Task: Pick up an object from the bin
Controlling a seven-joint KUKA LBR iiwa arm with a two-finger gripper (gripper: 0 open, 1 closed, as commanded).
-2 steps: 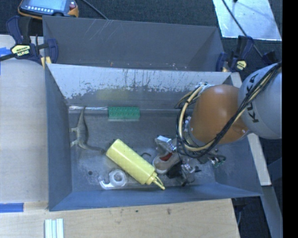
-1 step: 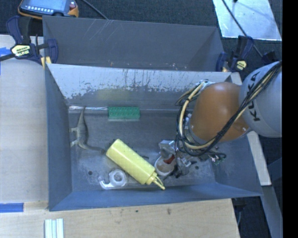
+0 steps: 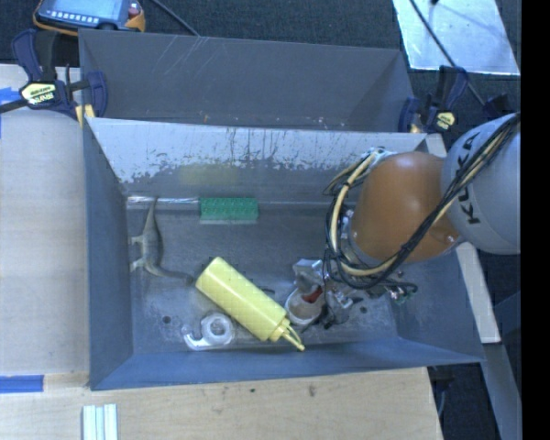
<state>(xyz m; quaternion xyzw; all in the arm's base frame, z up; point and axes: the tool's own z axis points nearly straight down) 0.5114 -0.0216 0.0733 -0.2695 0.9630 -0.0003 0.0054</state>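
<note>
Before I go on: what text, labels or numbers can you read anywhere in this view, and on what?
"KU": black letters on the silver arm; the rest of the word cannot be read.
Handheld pendant: its screen is too blurred to read.
Yellow bottle and green block in the bin: no text visible on them.

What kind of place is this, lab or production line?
Probably a robotics lab bin-picking rig: a KUKA arm reaching into a grey metal bin of odd items like a yellow squeeze bottle, control pendant nearby.
</note>
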